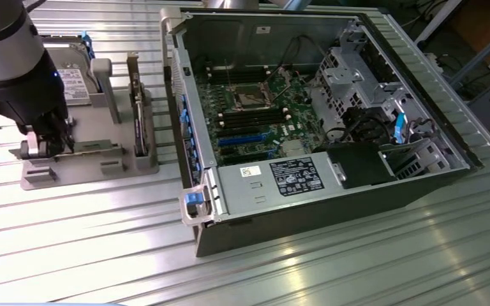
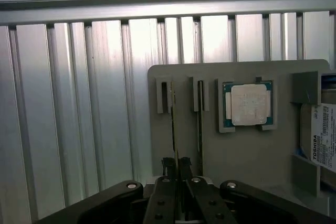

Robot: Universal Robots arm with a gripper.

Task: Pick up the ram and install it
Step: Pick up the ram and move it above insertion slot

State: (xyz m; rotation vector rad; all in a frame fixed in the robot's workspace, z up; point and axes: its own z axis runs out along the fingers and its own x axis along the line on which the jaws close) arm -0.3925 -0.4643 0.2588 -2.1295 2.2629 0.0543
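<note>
There is one arm (image 1: 7,57), one pincer (image 2: 176,164), one gray holder (image 1: 92,160), one open computer case (image 1: 313,220), one silver processor chip (image 2: 248,104), one hard drive (image 1: 69,80) and two thin sticks. The arm enters from the exterior view's upper left and points down over the holder, which lies on the ribbed metal tabletop (image 1: 313,274) beside the case. The pincer is clenched on the ram (image 2: 174,129), which the wrist view shows edge-on, a thin line running between the fingers. The second stick (image 1: 140,124) stands upright in its slot on the holder, next to the held ram. The processor chip lies flat in its recess, between the stick slots and the hard drive.
</note>
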